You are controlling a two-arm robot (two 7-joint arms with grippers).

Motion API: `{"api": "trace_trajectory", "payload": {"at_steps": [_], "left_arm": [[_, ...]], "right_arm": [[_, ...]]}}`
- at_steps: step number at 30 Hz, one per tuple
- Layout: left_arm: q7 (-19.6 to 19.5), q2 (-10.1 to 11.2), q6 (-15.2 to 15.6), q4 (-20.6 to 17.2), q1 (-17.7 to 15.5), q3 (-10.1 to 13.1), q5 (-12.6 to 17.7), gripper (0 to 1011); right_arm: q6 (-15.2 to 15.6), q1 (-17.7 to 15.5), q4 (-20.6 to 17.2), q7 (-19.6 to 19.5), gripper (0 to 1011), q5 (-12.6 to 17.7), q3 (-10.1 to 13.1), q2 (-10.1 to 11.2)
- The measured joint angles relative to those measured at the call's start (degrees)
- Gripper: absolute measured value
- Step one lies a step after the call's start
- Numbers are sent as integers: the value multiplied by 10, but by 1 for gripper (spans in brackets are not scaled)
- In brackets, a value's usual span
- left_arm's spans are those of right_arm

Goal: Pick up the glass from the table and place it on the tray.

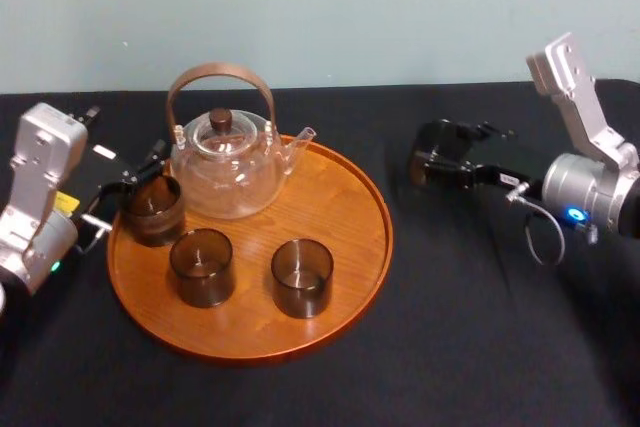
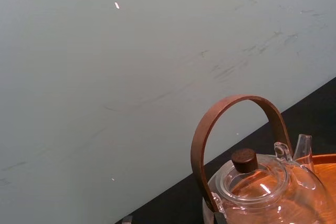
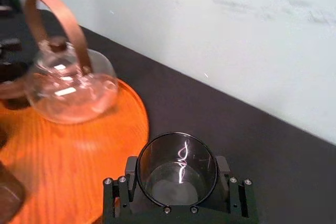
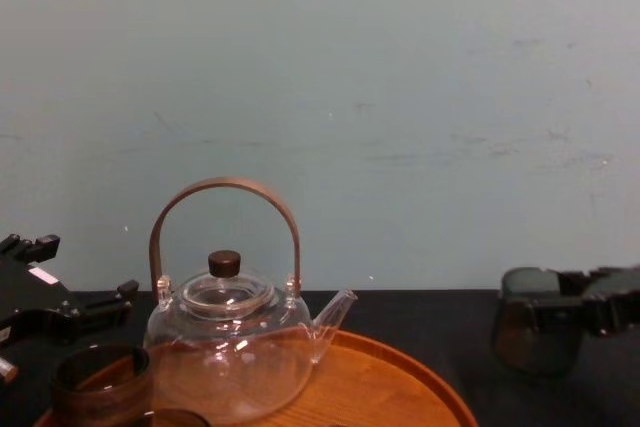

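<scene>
Head view gives us the right gripper [image 1: 432,165], its fingers clamped on the glass [image 1: 424,169], over the table [image 1: 450,327] just right of the tray [image 1: 372,247], outside its rim. The left gripper [image 1: 128,187] sits at the tray's left edge beside another glass [image 1: 152,209]; it is open.

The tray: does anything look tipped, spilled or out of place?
Nothing spilled or tipped. Three glasses stand upright on the tray beside the teapot. A fourth glass is off it, in the right claw to its right. The left claw is by its left rim.
</scene>
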Motion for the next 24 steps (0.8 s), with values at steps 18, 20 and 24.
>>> {"api": "trace_trajectory", "payload": {"at_steps": [18, 20, 24], "left_arm": [[0, 0, 0, 0, 0, 0, 0, 1001], [0, 0, 0, 0, 0, 0, 0, 1001], [0, 0, 0, 0, 0, 0, 0, 1001]], "right_arm": [[-22, 47, 14, 35, 902, 0, -64, -27], [-24, 52, 19, 37, 902, -2, -73, -32], [-30, 57, 27, 43, 902, -5, -86, -39]]}}
